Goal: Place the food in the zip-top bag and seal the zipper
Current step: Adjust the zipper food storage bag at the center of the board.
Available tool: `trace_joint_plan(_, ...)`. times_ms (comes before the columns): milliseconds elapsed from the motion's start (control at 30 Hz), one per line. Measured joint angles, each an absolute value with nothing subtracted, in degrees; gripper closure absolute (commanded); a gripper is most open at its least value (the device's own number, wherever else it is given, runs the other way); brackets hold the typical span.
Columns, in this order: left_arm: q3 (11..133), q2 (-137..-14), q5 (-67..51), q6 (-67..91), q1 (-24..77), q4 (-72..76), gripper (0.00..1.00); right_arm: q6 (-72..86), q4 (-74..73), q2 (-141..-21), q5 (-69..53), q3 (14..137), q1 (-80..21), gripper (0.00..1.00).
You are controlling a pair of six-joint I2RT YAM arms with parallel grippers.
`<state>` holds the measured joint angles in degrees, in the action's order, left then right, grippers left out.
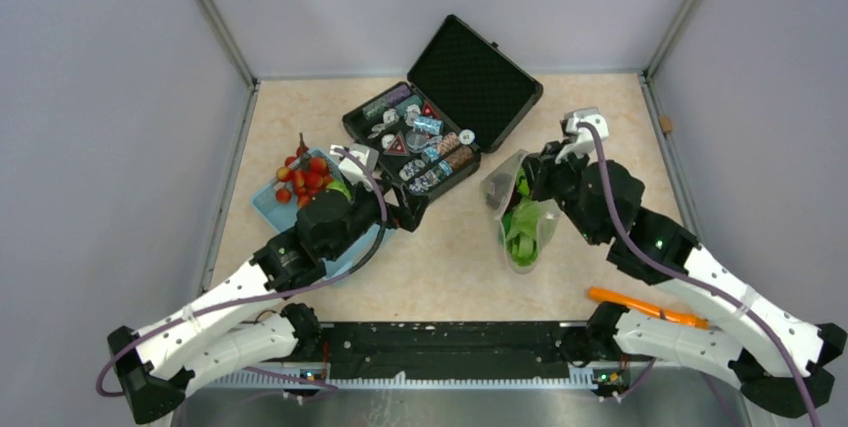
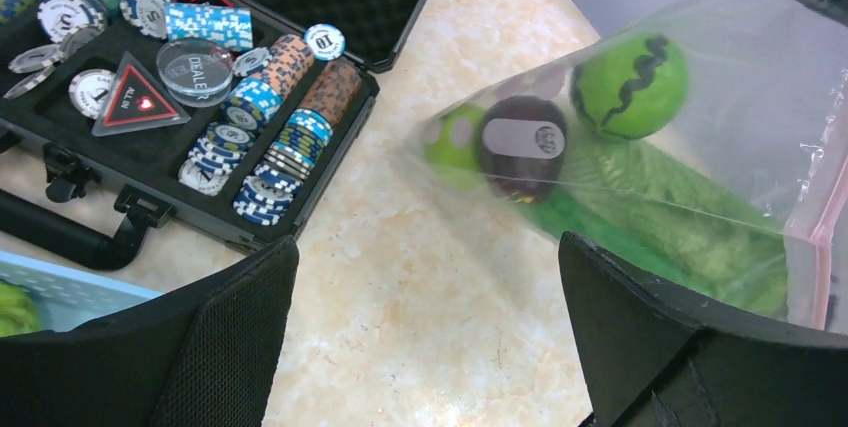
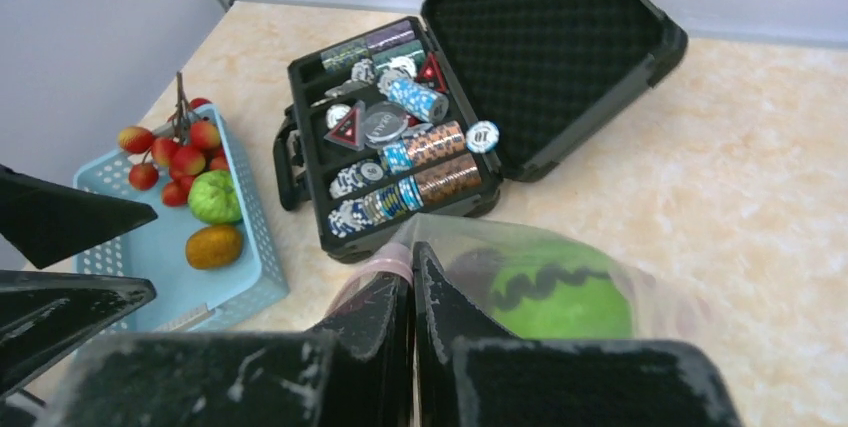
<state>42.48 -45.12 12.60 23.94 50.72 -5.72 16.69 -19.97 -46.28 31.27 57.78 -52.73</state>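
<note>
Bag point(image 1: 522, 232) hangs above mid-table, just right of the black case point(image 1: 480, 77). Inside I see a green ball point(image 2: 630, 85), a dark purple piece point(image 2: 520, 142) and leafy greens point(image 2: 680, 217). Right claw point(image 3: 412, 292) is clamped on the bag's rim at the pink strip point(image 3: 385, 259). Left claw point(image 2: 428, 247) is spread wide, holding nothing, and sits between the case and the blue basket point(image 3: 255, 247). Cherry tomatoes point(image 3: 165, 152), a lumpy green fruit and a brown oval one are in the basket.

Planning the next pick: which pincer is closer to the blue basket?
Left. The left pincer is open just right of the blue basket; the right pincer is past the poker case, shut on the zip-top bag.
</note>
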Motion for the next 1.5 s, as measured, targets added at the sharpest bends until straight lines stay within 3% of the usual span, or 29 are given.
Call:
trace_joint_plan(167,42.3,-45.1,14.9,24.6,50.7,-6.1,0.01,15.2,-25.7,-54.6,31.1,68.0,-52.8,0.98)
trace_joint_plan(400,41.5,-45.0,15.9,25.5,50.7,-6.9,0.01,14.9,-28.8,-59.5,34.1,64.6,-52.3,1.00)
trace_joint_plan(667,42.6,-49.2,-0.9,25.1,50.7,-4.1,0.02,18.6,-29.5,-63.8,32.2,63.3,-52.3,1.00)
trace_joint_plan(933,45.2,-58.2,-5.0,25.0,50.7,-4.8,0.22,20.0,-25.0,-60.3,26.3,63.2,-52.3,1.00)
trace_joint_plan(1033,46.6,-60.5,-3.5,25.5,50.7,-5.3,0.36,20.8,-24.2,-59.9,25.1,62.2,-52.3,1.00)
trace_joint_plan(1100,47.6,-61.6,-3.0,26.1,50.7,-5.2,0.53,21.3,-23.7,-59.4,24.3,61.3,-52.3,1.00)
trace_joint_plan(1167,48.0,-62.2,-2.5,27.0,50.7,-5.1,0.63,21.6,-23.4,-59.2,23.7,61.0,-52.3,1.00)
trace_joint_plan(1367,48.1,-62.4,0.8,27.4,50.7,-5.5,0.76,22.3,-22.1,-59.2,21.8,60.7,-52.3,1.00)
trace_joint_plan(1500,48.1,-60.9,4.2,27.4,50.7,-6.7,0.78,22.6,-21.3,-59.1,20.4,60.6,-52.3,1.00)
